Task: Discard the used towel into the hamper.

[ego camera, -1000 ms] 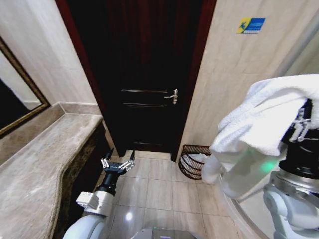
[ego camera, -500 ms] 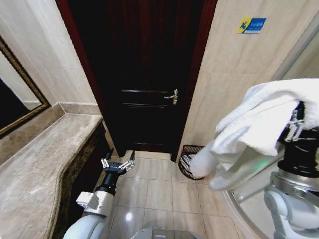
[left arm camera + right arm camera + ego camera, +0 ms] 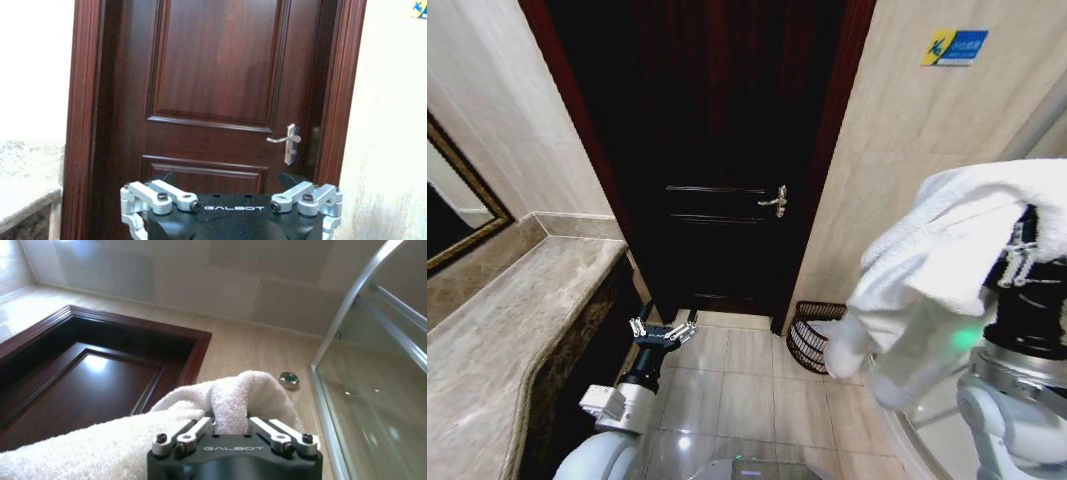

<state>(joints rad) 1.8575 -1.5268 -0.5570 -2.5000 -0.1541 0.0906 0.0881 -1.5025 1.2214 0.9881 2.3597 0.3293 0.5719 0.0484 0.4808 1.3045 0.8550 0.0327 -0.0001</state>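
A: biggest stuff first?
B: dark wood door [image 3: 717, 150] dead ahead, shut, silver lever handle [image 3: 775, 201] on its right side. beige tiled wall [image 3: 897, 180] right of it with a small blue and yellow sign [image 3: 954, 47] up high. marble worktop [image 3: 497, 350] runs along the robot's left, framed mirror [image 3: 457, 225] above it. tiled floor [image 3: 747, 385] between

A: towel?
B: white towel [image 3: 947, 255] up high on the robot's right, bunched over the right arm, its loose end hanging down toward the floor. right claw [image 3: 232, 426] clenched on a fold of it, seen in the right wrist view, towel pinched between the fingers

A: hamper?
B: dark wicker hamper [image 3: 812, 335] on the floor at the foot of the wall, just right of the door frame. towel's hanging end partly covers its right side in the head view, well above it, not inside

A: left arm?
B: low near the worktop edge, left claw [image 3: 663, 329] released, fingers spread, nothing in it, pointed at the door
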